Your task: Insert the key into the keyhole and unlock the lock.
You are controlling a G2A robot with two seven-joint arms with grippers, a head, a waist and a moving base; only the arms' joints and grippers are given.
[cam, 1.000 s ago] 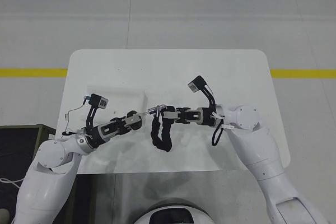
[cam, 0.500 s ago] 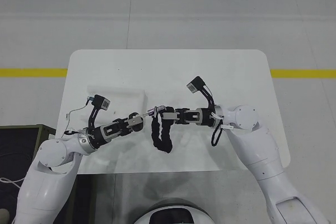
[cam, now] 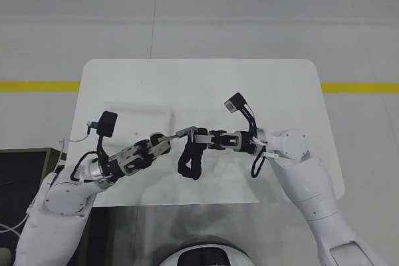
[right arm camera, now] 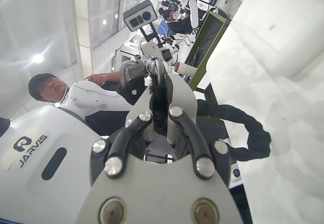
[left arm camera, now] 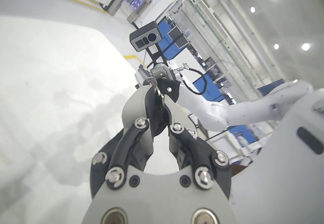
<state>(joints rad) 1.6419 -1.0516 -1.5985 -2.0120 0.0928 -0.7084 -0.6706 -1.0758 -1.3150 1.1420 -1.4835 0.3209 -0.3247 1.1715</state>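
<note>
Top view: left gripper [cam: 175,136] clamps the key [cam: 183,132], right gripper [cam: 198,137] grips the lock [cam: 188,166]; key's at the lock's keyhole, probably inserted, unlocking turn not yet done.

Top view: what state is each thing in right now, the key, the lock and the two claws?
Left gripper: shut on the key.
Right gripper: shut on the lock.
Key: tip at the lock's cylinder; how deep it sits, cannot tell.
Lock: held above the table, black loop hanging down; locked or unlocked, cannot tell.
</note>
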